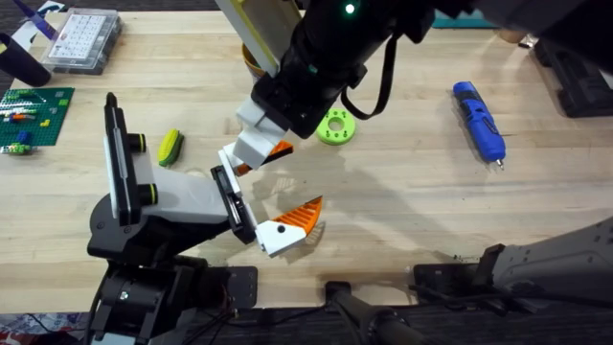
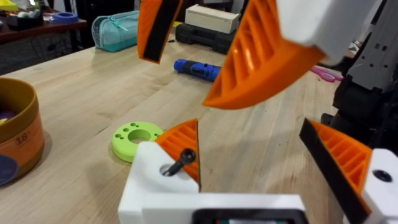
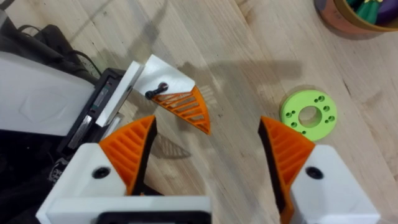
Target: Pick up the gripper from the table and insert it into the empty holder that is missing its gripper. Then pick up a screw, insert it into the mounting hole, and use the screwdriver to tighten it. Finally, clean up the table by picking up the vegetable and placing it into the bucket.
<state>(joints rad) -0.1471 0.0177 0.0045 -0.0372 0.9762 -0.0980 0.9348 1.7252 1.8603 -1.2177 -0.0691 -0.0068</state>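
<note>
My right fingers (image 3: pixel 208 155) are spread open above the gripper (image 3: pixel 180 102); its screw (image 3: pixel 157 91) sits loose, so the screwdriver (image 1: pixel 478 119) is next.

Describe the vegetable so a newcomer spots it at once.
Start at the holder, the pale arm body with black plates at the table's left. Just beyond its tall black side plate lies the vegetable: small, oblong, yellow-green with a darker green side, unlike the bright green round ring.

Nothing much is showing to read from here: only faint digits, seemingly "18", sitting on the orange-brown wall of the bucket (image 2: pixel 18 134); whatever follows them is blurring out.
</note>
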